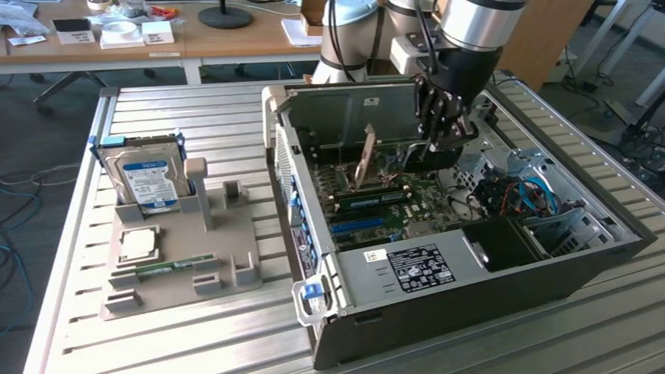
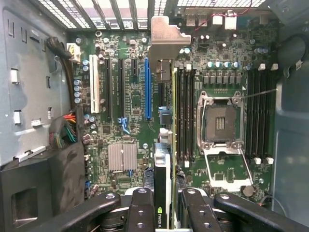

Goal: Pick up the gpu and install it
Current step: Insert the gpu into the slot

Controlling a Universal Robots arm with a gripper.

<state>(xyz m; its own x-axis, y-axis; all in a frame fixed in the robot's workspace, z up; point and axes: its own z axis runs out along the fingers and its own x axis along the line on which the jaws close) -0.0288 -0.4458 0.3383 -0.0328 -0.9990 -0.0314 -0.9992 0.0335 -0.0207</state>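
The graphics card [image 2: 161,166] hangs edge-on inside the open computer case [image 1: 416,273], pinched between the gripper's [image 2: 166,208] fingers over the motherboard [image 2: 120,130]. It looks slightly off the blue slot [image 2: 147,89], so pressing down could jam its edge. The case also holds cables. The grey holder [image 1: 223,234] outside carries a hard drive [image 1: 151,175].

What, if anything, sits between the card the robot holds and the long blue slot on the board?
Nothing visible. The fingers grip the gpu over the motherboard, beside the blue slot, and the gap between card and slot looks bare.
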